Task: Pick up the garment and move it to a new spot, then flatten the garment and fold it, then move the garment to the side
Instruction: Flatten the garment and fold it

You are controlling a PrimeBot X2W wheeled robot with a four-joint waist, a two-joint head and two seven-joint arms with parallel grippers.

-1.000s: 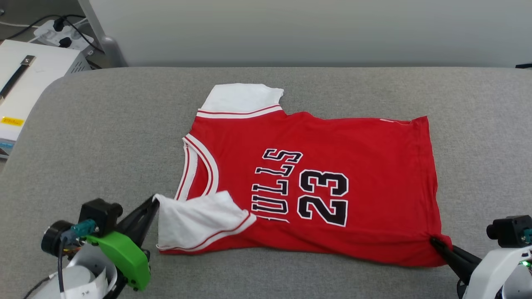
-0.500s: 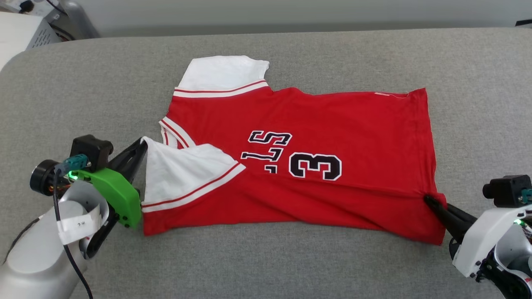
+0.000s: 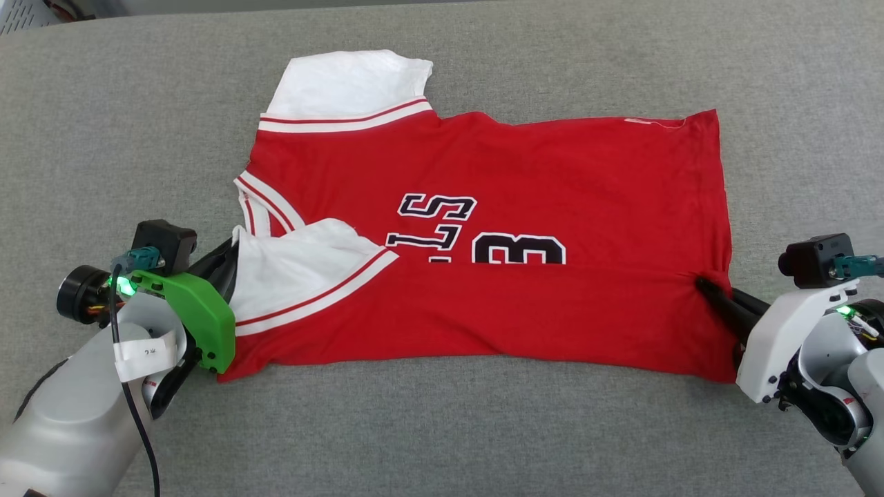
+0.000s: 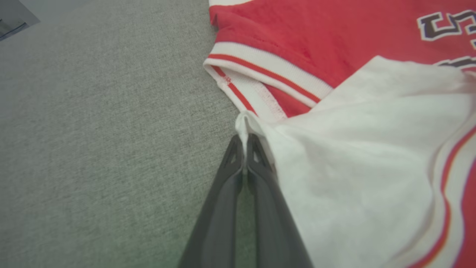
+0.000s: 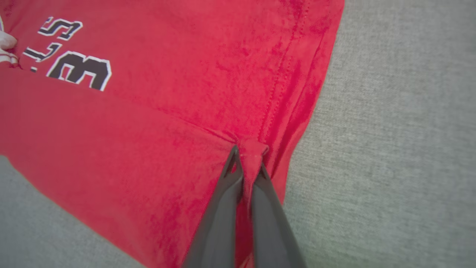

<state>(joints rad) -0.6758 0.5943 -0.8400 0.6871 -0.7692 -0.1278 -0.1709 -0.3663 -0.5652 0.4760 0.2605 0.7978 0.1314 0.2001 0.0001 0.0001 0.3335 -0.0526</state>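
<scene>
L gripper (image 3: 233, 243) pinches the white sleeve (image 3: 304, 276), R gripper (image 3: 701, 283) pinches the red hem (image 3: 722, 207); garment (image 3: 552, 172) lies mid grey surface (image 3: 138, 138). Best: carry both corners far-ward together, level, for a straight crease.

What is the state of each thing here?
red jersey T-shirt, partly folded, near part lying over the lettering
near white sleeve, turned onto the chest
far white sleeve, flat
left gripper, jaws shut on the near sleeve's corner
right gripper, jaws shut on the hem corner
</scene>
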